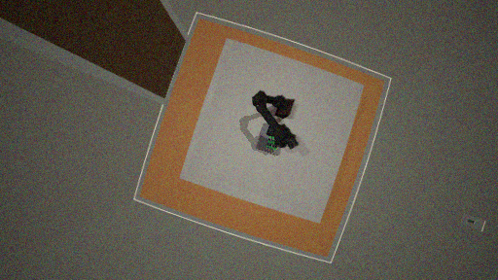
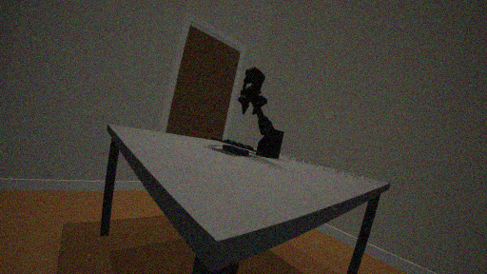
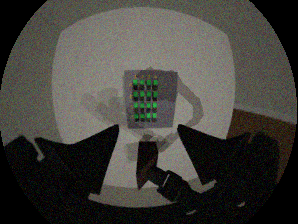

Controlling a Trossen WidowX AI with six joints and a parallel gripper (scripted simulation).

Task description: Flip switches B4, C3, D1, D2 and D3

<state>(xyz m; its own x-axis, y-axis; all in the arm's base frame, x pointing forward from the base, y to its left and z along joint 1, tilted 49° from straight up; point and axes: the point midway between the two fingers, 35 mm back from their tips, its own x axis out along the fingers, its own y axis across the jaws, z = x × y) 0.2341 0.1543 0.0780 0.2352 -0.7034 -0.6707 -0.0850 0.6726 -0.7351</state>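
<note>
Open and holding nothing, the gripper (image 1: 293,142) (image 2: 249,107) (image 3: 149,128) hangs well above the table (image 1: 209,167) (image 2: 214,200) (image 3: 100,45), its fingers pointing down and spread wide apart. In the wrist view one dark finger stands at each side, with the panel (image 1: 263,144) (image 2: 235,150) (image 3: 167,114) showing beyond and between their tips. Neither finger touches it.

The panel lies flat on the table, near the base (image 1: 285,108) (image 2: 270,146) (image 3: 146,155) of the arm (image 1: 266,114) (image 2: 262,122) (image 3: 172,186). It is a grey slab carrying a block of small switches (image 1: 270,142) (image 2: 233,142) (image 3: 145,100) in four columns and four rows, each showing green and black parts. Small orange marks run along two sides of the block, too blurred to read. Which end of each switch is raised cannot be told.

From the base, the black arm rises and bends over toward the panel. Its shadow falls across the tabletop and part of the panel. Behind the table, in the exterior view, a brown door (image 2: 204,83) stands in a grey wall (image 2: 361,95).
</note>
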